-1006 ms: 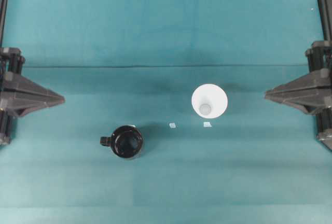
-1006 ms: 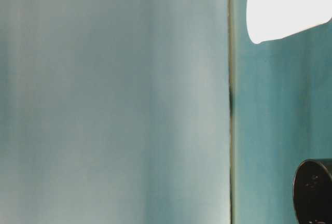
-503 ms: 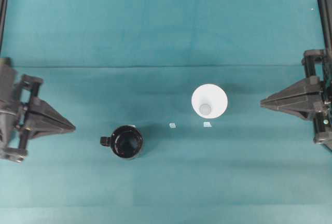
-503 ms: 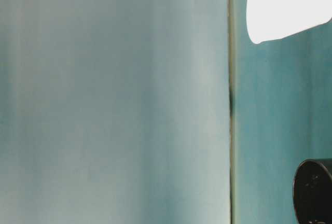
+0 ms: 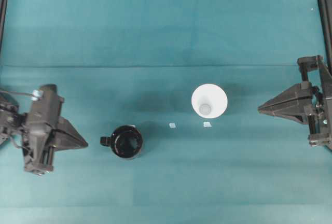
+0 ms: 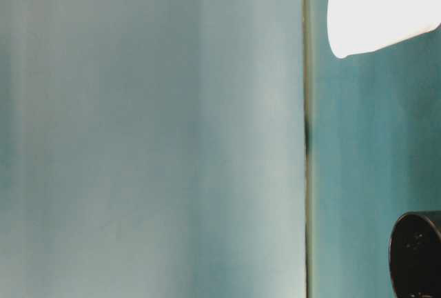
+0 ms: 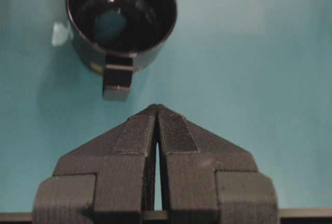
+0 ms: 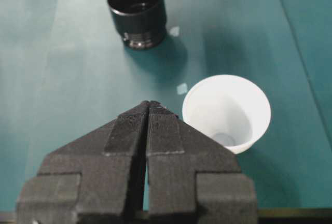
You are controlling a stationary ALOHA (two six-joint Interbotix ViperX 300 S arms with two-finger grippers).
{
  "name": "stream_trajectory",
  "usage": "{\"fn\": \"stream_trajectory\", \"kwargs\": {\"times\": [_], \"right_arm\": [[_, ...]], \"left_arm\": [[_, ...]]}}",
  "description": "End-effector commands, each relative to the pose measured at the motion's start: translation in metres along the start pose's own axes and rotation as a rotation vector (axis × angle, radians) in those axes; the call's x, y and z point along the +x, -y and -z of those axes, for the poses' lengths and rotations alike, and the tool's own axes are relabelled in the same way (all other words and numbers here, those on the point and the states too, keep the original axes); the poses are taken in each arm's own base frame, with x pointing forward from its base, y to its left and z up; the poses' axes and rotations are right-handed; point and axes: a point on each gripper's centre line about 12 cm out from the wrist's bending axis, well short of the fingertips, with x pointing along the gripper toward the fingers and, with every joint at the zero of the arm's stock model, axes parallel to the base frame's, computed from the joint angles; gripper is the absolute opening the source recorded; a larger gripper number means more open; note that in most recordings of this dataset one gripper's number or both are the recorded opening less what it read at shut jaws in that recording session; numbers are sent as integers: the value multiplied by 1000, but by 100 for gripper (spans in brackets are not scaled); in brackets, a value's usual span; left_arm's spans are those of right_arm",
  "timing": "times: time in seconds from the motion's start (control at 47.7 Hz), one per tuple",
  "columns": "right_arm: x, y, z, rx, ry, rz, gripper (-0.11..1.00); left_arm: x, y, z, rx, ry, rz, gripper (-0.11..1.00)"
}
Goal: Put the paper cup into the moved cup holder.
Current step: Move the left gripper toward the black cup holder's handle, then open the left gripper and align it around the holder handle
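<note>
On the teal table (image 5: 166,37), the paper cup (image 5: 209,101) stands upright, apart from the cup holder (image 5: 126,141). The left gripper (image 5: 86,143) points at the holder's tab, jaws closed and empty. The right gripper (image 5: 260,110) has its jaws closed too.

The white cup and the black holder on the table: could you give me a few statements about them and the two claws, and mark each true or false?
1. The paper cup stands upright with its open mouth up. True.
2. The paper cup already sits inside the cup holder. False: the two stand apart on the teal table, and the holder is empty.
3. The left gripper is shut and holds nothing. True.
4. The right gripper is clamped on the paper cup. False: it is shut on nothing, and the overhead view shows a gap between it and the cup.
5. The holder's side tab points toward the left gripper. True.
</note>
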Motion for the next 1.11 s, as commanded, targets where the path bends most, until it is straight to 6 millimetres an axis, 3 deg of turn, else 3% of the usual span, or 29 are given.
{"fn": "stream_trajectory", "kwargs": {"times": [0.0, 0.545, 0.67, 0.817, 0.901, 0.943, 1.089], "right_arm": [[0, -2, -6, 9, 13, -5, -4], [0, -1, -3, 34, -13, -2, -4], [0, -1, -3, 38, -13, -1, -4], [0, -1, -3, 45, -16, -2, -4], [0, -1, -3, 47, -16, 0, -4], [0, -1, -3, 46, -16, -2, -4], [0, -1, -3, 48, -16, -2, -4]], "left_arm": [[5, 2, -3, 5, -4, 1, 0], [14, -4, 3, -8, -35, -19, 3], [18, -6, 9, -8, -42, -20, 26], [21, -10, 12, -23, -50, -34, 71], [23, -13, 13, -33, -56, -44, 89], [24, -15, 14, -37, -63, -48, 94], [28, -17, 21, -38, -81, -55, 91]]}}
